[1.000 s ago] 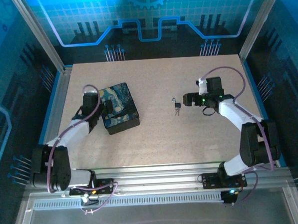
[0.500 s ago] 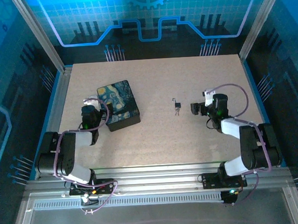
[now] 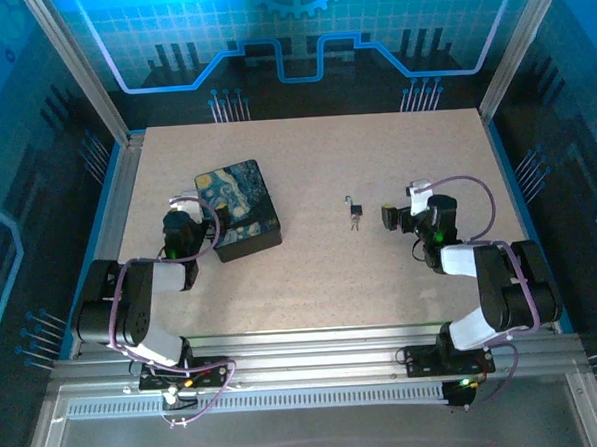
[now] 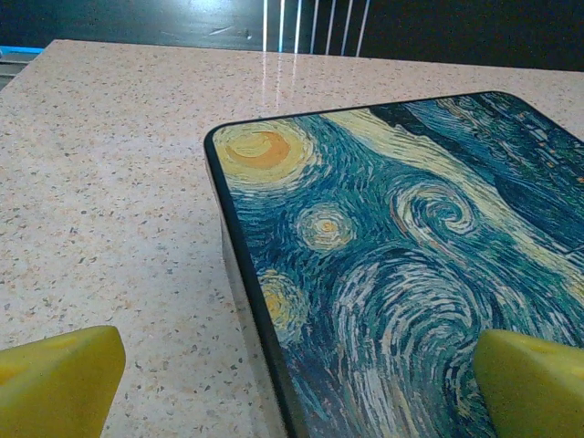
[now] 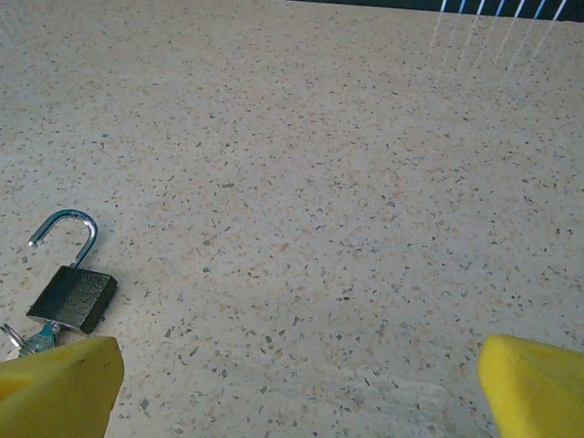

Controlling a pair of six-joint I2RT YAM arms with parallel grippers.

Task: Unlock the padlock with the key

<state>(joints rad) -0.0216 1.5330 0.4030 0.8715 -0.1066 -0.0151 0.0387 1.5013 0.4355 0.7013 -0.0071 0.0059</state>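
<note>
The padlock (image 3: 354, 212) is tiny with a dark body and lies on the table right of centre. In the right wrist view the padlock (image 5: 73, 297) has its silvery shackle swung up with one end free. The key (image 5: 27, 338) sticks out from under the body, partly hidden by my right gripper's fingertip. My right gripper (image 3: 388, 217) (image 5: 297, 392) stands open just right of the padlock, with bare table between its fingers. My left gripper (image 3: 209, 228) (image 4: 292, 388) is open at the painted box's near-left edge, holding nothing.
The dark box with the blue-and-yellow swirl lid (image 3: 238, 209) (image 4: 401, 246) sits left of centre, right in front of the left gripper. Metal frame rails (image 3: 117, 193) border the speckled table (image 3: 322, 282). Both arms are folded low near the front edge.
Both arms have turned their grippers a little. The right gripper moved a little away from the padlock. The padlock, key and box stay where they were.
</note>
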